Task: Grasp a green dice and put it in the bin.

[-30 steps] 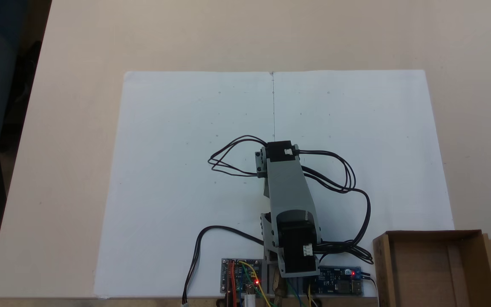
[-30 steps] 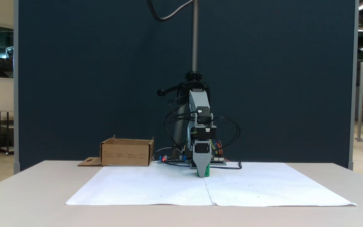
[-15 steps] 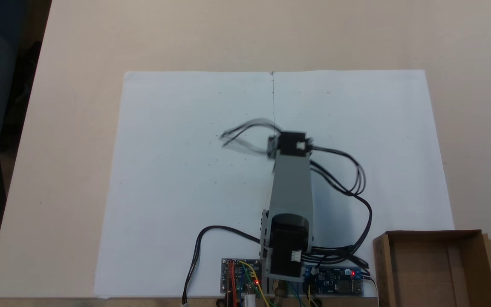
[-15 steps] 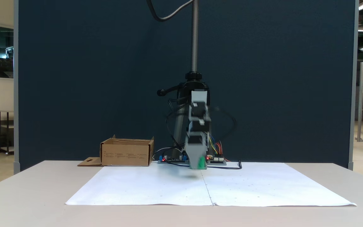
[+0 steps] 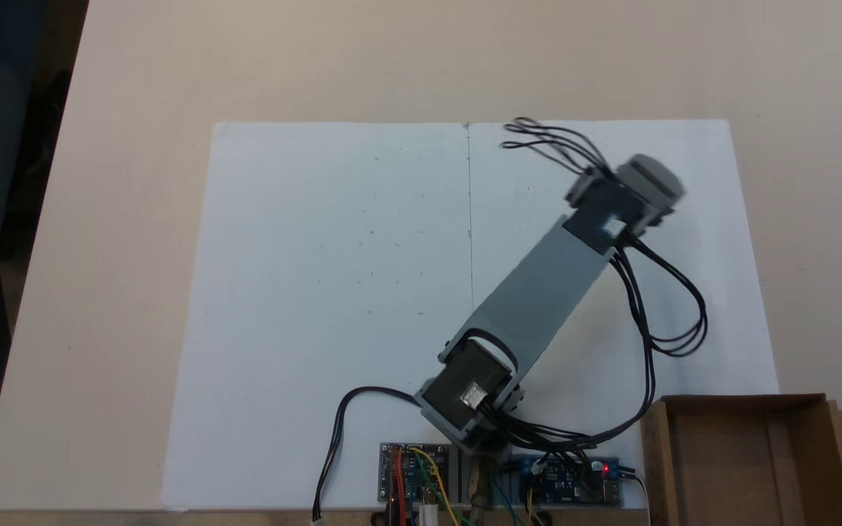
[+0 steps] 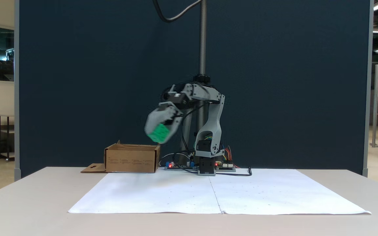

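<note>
In a fixed view from the front, the green dice (image 6: pixel 158 133) hangs high above the table, blurred by motion. My gripper (image 6: pixel 159 135) is shut on it, its grey jaws on either side of the cube. Dice and gripper are above and just right of the bin (image 6: pixel 131 159), a brown cardboard box whose flap (image 6: pixel 93 168) lies flat at its left. From above, the grey arm (image 5: pixel 538 292) reaches diagonally to the far right of the paper, and the bin (image 5: pixel 741 403) sits at the near right corner. The dice is hidden under the wrist there.
Two white paper sheets (image 5: pixel 333 292) cover the table's middle. Circuit boards (image 5: pixel 414 473) with coloured wires sit at the arm's base. Black cables (image 5: pixel 673 321) loop out to the right of the arm. A camera pole (image 6: pixel 202 39) rises behind the base, before a dark panel.
The gripper lifted the dice off the paper's middle and swung fast with it: to the right in the view from above, up and to the left toward the bin in the front view.
</note>
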Controlling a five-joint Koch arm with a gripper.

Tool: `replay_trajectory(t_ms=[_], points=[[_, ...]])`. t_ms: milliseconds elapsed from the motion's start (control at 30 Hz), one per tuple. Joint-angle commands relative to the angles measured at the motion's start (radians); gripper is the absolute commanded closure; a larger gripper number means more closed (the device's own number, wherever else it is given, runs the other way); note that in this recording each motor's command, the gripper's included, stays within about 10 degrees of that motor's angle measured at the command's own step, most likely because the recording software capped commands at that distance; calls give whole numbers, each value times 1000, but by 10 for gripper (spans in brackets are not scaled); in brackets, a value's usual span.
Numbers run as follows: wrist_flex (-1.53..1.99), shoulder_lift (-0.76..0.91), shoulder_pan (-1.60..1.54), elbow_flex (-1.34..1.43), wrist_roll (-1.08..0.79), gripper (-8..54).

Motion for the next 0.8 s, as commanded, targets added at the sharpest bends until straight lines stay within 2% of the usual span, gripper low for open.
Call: replay_trajectory(t_ms=[0,167,367,600,667,767], points=[[3,-5,117,-95,-69,334],[23,-60,354,-141,-98,334],[18,-123,836,-184,-216,334],[38,-133,1066,-184,-342,334],[60,-169,1114,-184,-448,334],[67,-207,1121,-184,-477,334]])
